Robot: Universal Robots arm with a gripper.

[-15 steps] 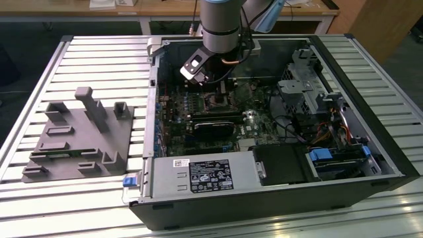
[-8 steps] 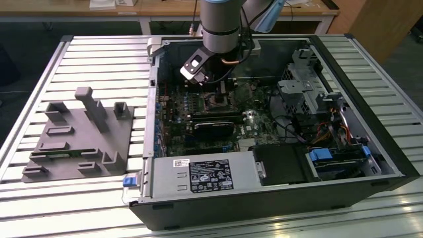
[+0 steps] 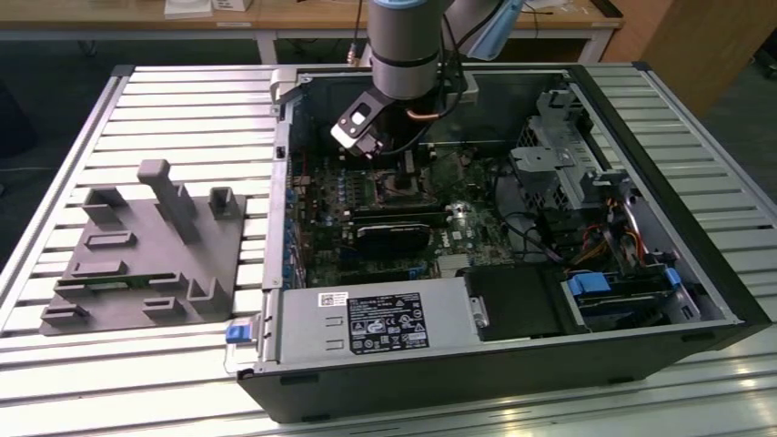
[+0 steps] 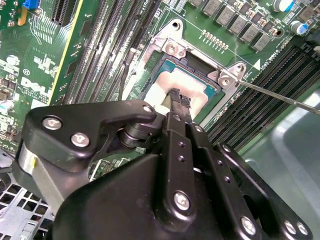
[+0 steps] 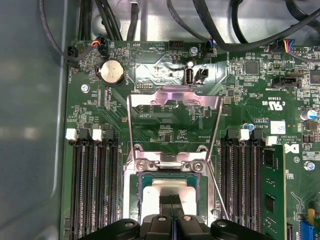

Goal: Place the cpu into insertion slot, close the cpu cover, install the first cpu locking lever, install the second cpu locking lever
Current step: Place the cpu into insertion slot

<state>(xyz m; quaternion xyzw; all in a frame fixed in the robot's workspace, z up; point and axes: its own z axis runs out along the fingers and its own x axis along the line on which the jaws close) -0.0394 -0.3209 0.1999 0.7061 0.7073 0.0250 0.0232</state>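
Note:
The cpu (image 5: pixel 159 192) (image 4: pixel 195 86), with its pale silver top, lies flat in the insertion slot (image 5: pixel 134 200) (image 4: pixel 198 62) (image 3: pixel 396 188) on the green motherboard. My gripper (image 5: pixel 172 200) (image 4: pixel 179 97) (image 3: pixel 388 168) is directly over the chip's middle. Its black fingertips are shut together with nothing between them, at or just above the metal top. The cpu cover (image 5: pixel 173 96), a thin silver frame with a large window, stands swung open from its hinge edge beyond the socket. A thin wire locking lever (image 4: pixel 280 95) (image 5: pixel 218 195) runs unlatched along one side of the socket.
Black memory slots (image 5: pixel 92 185) flank the socket, with a green memory stick (image 5: pixel 272 185) in one. Cables (image 5: pixel 115 20) hang at the board's far edge. The power supply (image 3: pixel 377 323) and drive bays (image 3: pixel 570 168) fill the case. A grey fixture (image 3: pixel 146 246) sits on the table at the exterior view's left.

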